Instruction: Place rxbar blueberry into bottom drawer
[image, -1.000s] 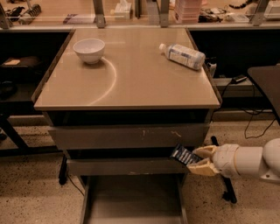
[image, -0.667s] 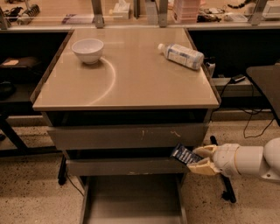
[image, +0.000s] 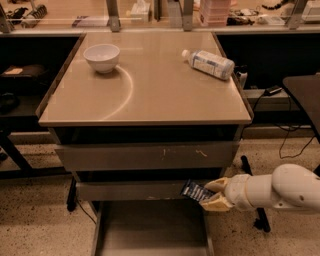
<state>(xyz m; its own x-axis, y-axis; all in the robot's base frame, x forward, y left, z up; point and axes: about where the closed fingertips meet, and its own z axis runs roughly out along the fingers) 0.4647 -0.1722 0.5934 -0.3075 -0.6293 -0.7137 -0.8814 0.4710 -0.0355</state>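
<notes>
Beige surface (image: 150, 95) up top, drawers beneath. Low down, the gripper (image: 209, 196) has its jaws pinched on the rxbar blueberry (image: 194, 190), which hangs just above the open bottom drawer (image: 150, 225), at its right rear corner. Carrying step, I'd say; next it needs lowering over the drawer floor, then letting go. The drawer's near end is cut off. High above the drawer sit a bowl (image: 101, 56) and a bottle (image: 210, 63).

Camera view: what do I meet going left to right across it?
First the bowl → rxbar blueberry → gripper, shut on the bar over the right side of the open bottom drawer. The bottle is left out: sideways it overlaps both bar and gripper.
</notes>
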